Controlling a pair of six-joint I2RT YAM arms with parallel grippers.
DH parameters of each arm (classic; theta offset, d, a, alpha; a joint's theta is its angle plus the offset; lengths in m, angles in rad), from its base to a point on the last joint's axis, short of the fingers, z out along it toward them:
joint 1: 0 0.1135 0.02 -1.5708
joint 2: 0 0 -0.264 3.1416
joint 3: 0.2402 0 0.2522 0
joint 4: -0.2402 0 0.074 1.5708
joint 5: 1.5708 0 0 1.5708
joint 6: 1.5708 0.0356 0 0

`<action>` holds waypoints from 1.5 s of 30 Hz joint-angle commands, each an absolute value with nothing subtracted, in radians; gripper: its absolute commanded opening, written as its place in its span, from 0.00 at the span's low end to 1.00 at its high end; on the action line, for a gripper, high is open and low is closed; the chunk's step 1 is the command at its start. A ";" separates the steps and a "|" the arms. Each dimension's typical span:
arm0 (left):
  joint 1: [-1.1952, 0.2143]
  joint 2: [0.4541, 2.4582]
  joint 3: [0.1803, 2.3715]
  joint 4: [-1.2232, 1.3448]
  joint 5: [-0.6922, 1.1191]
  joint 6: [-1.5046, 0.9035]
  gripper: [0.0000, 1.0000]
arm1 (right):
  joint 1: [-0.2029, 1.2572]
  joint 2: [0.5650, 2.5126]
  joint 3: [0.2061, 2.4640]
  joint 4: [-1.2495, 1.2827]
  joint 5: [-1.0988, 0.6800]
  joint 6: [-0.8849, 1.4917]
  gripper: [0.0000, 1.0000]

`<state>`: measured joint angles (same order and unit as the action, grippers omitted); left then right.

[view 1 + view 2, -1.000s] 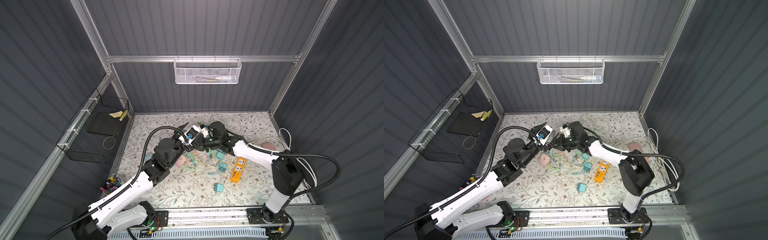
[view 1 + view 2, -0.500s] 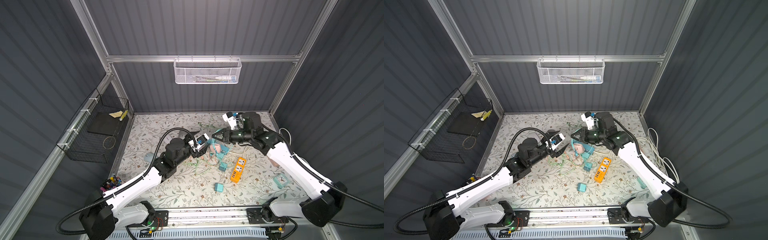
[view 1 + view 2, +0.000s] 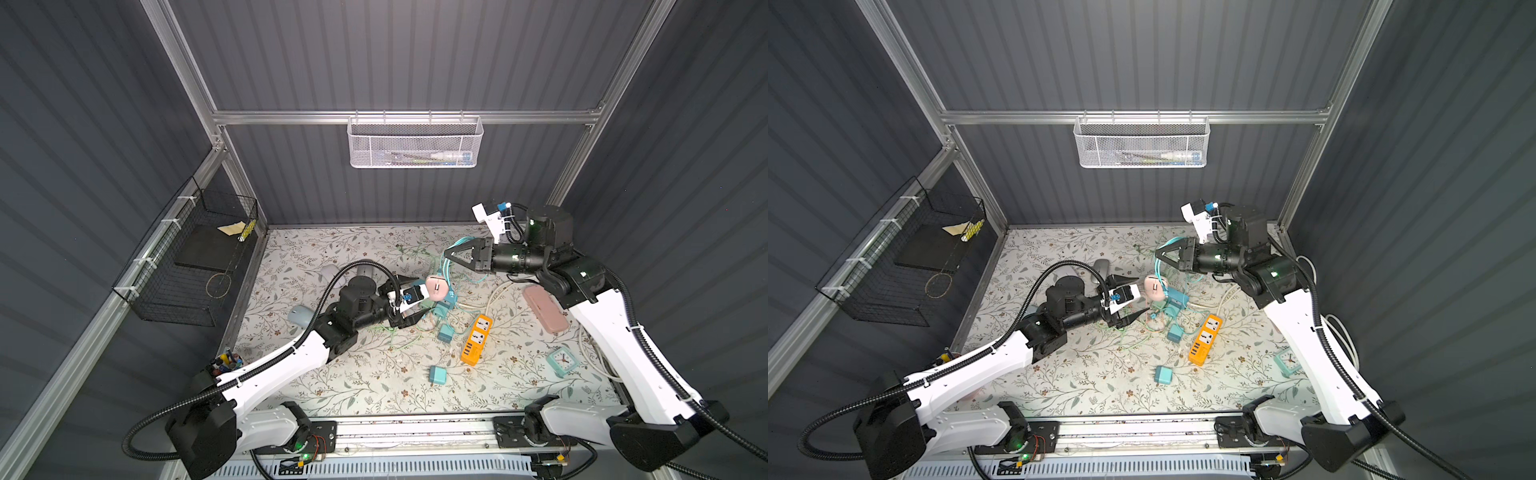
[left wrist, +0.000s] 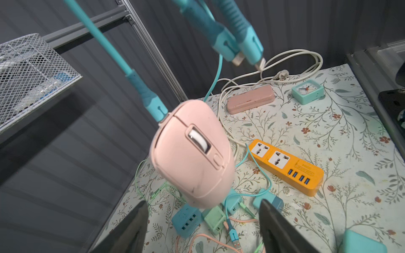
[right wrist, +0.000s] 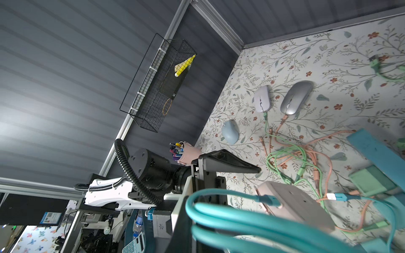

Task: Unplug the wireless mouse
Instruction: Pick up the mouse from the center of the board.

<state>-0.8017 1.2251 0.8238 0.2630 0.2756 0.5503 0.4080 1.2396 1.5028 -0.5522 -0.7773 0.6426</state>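
the right arm rises from its base at the near right corner of the bench (image 3: 332, 374), its white link slanting up toward the far wall. its wrist is bent over so that the right tool (image 3: 448, 253) points level toward the robot's left, well above the bench. its fingers are together at the tips, clamped on a bundle of teal cable (image 3: 445, 272) that loops down from them.

the pink wireless mouse (image 3: 436, 288) appears to hang from one strand of this cable near the middle of the bench, wheel side up in both top views. in the left wrist view the teal plug (image 4: 153, 103) sits in the front end of the mouse (image 4: 192, 157), and two loose teal connectors (image 4: 228, 47) dangle beside it. whether the mouse's lower end touches the chargers under it cannot be told.

the left arm reaches from the near left corner, its white forearm sloping up to the elbow and its black wrist lying level, aimed toward the robot's right at the mouse. the left tool (image 3: 413, 299) stands apart, one finger (image 4: 135, 225) on each side just short of the mouse, and neither touches it.

an orange power strip (image 3: 476, 340) lies on the bench near the mouse, toward the right arm.
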 commanded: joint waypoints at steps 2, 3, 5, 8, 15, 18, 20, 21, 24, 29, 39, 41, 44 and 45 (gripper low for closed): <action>-0.795 1.246 0.845 0.265 0.307 0.543 0.80 | 0.404 1.251 1.531 -0.485 -0.878 0.692 0.00; -0.796 1.246 0.846 0.265 0.307 0.540 0.81 | 0.404 1.252 1.531 -0.476 -0.892 0.701 0.00; -0.795 1.246 0.846 0.267 0.312 0.534 0.81 | 0.405 1.257 1.529 -0.452 -0.932 0.721 0.00; -0.796 1.246 0.849 0.267 0.322 0.528 0.82 | 0.405 1.258 1.515 -0.403 -0.990 0.756 0.00; -0.796 1.230 0.843 0.289 0.438 0.498 0.82 | 0.405 1.262 1.491 -0.320 -1.054 0.811 0.00; -0.796 1.233 0.855 0.275 0.510 0.487 0.55 | 0.405 1.270 1.498 -0.316 -1.057 0.817 0.00; -0.796 1.238 0.870 0.256 0.548 0.489 0.29 | 0.404 1.276 1.507 -0.323 -1.052 0.812 0.00; -0.795 1.239 0.880 0.241 0.562 0.492 0.17 | 0.405 1.280 1.513 -0.327 -1.048 0.810 0.00; -0.794 1.238 0.891 0.231 0.570 0.489 0.00 | 0.405 1.289 1.523 -0.330 -1.046 0.811 0.00; -0.795 1.220 0.885 0.241 0.557 0.486 0.00 | 0.405 1.300 1.534 -0.350 -1.029 0.796 0.00; -0.794 1.207 0.875 0.256 0.459 0.467 0.76 | 0.404 1.291 1.554 -0.440 -0.988 0.742 0.00; -0.795 1.202 0.869 0.259 0.432 0.468 0.81 | 0.405 1.286 1.550 -0.435 -0.988 0.747 0.00; -0.794 1.201 0.872 0.258 0.403 0.472 0.81 | 0.405 1.277 1.535 -0.403 -1.004 0.770 0.00; -0.795 1.202 0.871 0.258 0.389 0.470 0.81 | 0.405 1.274 1.526 -0.394 -1.013 0.781 0.00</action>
